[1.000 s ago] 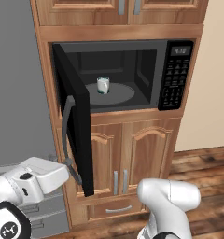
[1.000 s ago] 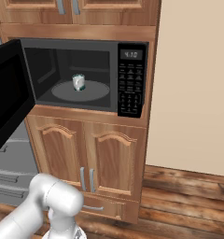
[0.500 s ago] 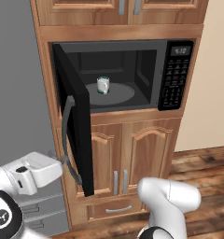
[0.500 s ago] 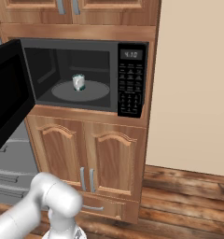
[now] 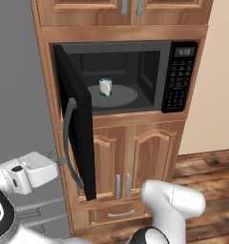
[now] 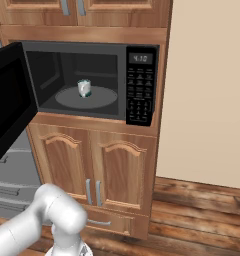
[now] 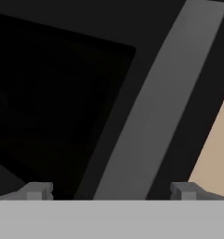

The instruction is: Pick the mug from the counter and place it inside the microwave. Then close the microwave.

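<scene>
The small white mug [image 5: 105, 86] [image 6: 84, 88] stands upright on the turntable inside the black microwave [image 5: 183, 76] [image 6: 141, 85]. The microwave door [image 5: 78, 128] [image 6: 9, 100] is swung wide open to the left. My white hand [image 5: 33, 170] hovers low on the door's outer side, left of its long grey handle [image 5: 66, 138]. In the hand view my gripper [image 7: 111, 191] is open and empty. It faces the dark door window [image 7: 53, 93], and the grey handle [image 7: 151, 107] runs slantwise between its fingertips. The counter is out of view.
Wooden cabinet doors [image 5: 135, 157] [image 6: 92, 165] sit below the microwave and more cabinets [image 5: 130, 9] above. A grey appliance front [image 5: 16, 71] with drawers fills the left. To the right are a beige wall [image 6: 212, 90] and wood floor [image 6: 202, 210].
My hand has drifted a little left and up outside the open door. The mug and the door have not moved.
</scene>
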